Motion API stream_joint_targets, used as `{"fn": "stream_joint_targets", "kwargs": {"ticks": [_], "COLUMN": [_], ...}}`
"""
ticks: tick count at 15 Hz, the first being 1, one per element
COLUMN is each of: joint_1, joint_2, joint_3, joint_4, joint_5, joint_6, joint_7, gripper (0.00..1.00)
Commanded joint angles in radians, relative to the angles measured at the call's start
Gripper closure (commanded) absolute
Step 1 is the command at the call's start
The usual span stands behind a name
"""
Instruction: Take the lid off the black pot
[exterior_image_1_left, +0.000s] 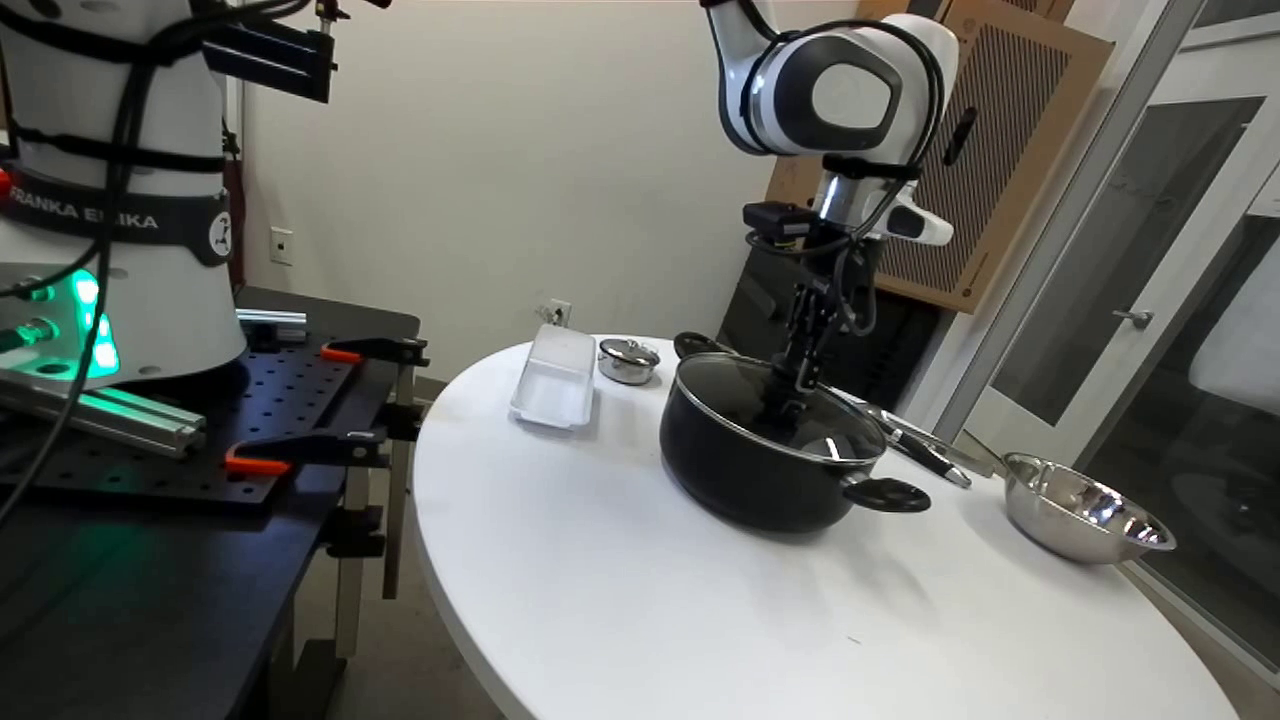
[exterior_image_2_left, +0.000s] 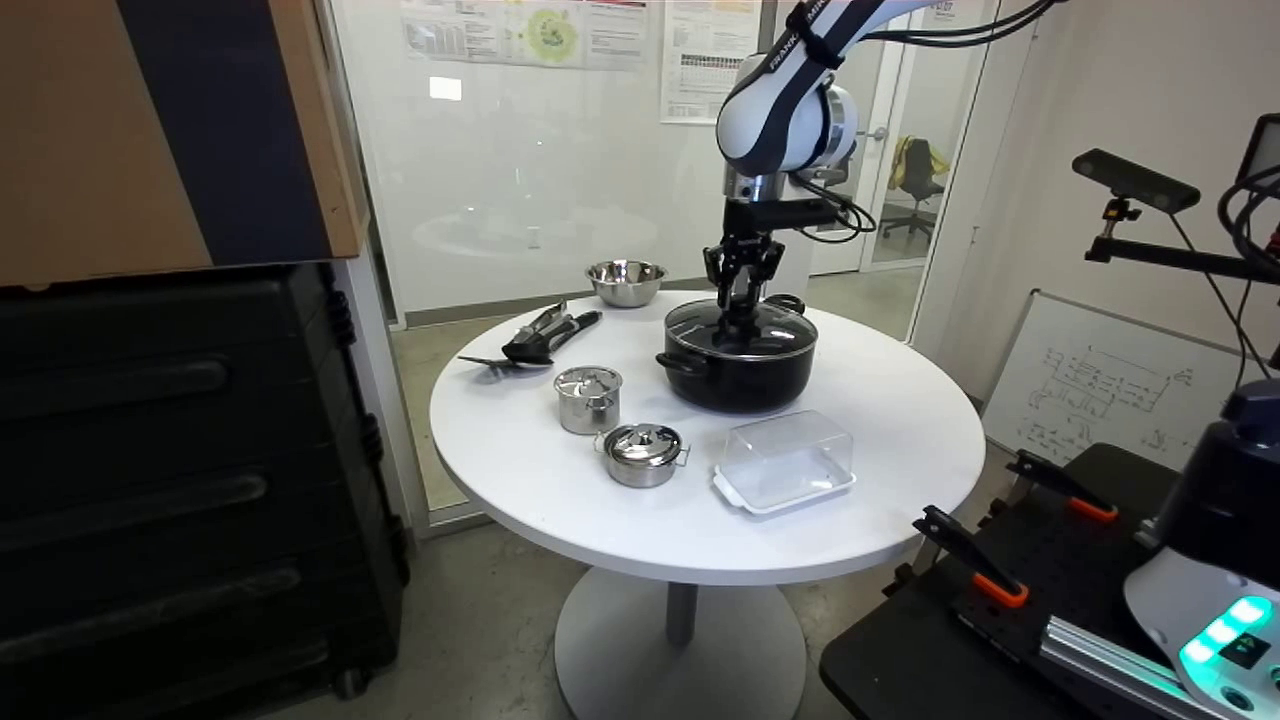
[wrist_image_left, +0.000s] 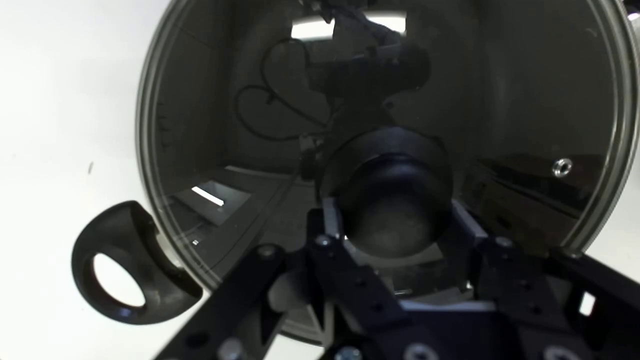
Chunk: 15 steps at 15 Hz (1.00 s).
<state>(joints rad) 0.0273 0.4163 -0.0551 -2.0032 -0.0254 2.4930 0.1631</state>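
The black pot (exterior_image_1_left: 760, 490) stands on the round white table in both exterior views, also here (exterior_image_2_left: 735, 388). Its clear glass lid (exterior_image_1_left: 722, 384) lies level on it, metal rim on the pot's rim, also here (exterior_image_2_left: 785, 322). The lid (wrist_image_left: 250, 125) fills most of the wrist view, with a pot handle (wrist_image_left: 115, 270) at lower left. My gripper (wrist_image_left: 392, 202) points down over the lid's middle, also here (exterior_image_1_left: 788, 397) and here (exterior_image_2_left: 738, 320). Its fingers are on both sides of the lid's black knob (wrist_image_left: 395, 227), appearing to touch it. Little of the knob shows in the exterior views.
A steel bowl (exterior_image_2_left: 625, 292) and black-handled utensils (exterior_image_2_left: 540, 338) lie behind and beside the pot. Two small lidded steel pots (exterior_image_2_left: 590, 410) (exterior_image_2_left: 642, 470) and a clear-covered white container (exterior_image_2_left: 785, 490) stand close to it. The table edge (exterior_image_1_left: 480, 670) curves around.
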Motion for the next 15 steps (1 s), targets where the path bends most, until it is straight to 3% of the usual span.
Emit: {"fn": "stream_joint_targets", "kwargs": {"ticks": [1, 15], "joint_1": [0.020, -0.037], "joint_2": [0.013, -0.230], "joint_3": [-0.018, -0.011], "joint_4": [0.025, -0.065], "joint_5": [-0.029, 0.037], "joint_6": [-0.009, -0.151], "joint_7": [0.051, 0.026], "gripper": [0.75, 0.75]}}
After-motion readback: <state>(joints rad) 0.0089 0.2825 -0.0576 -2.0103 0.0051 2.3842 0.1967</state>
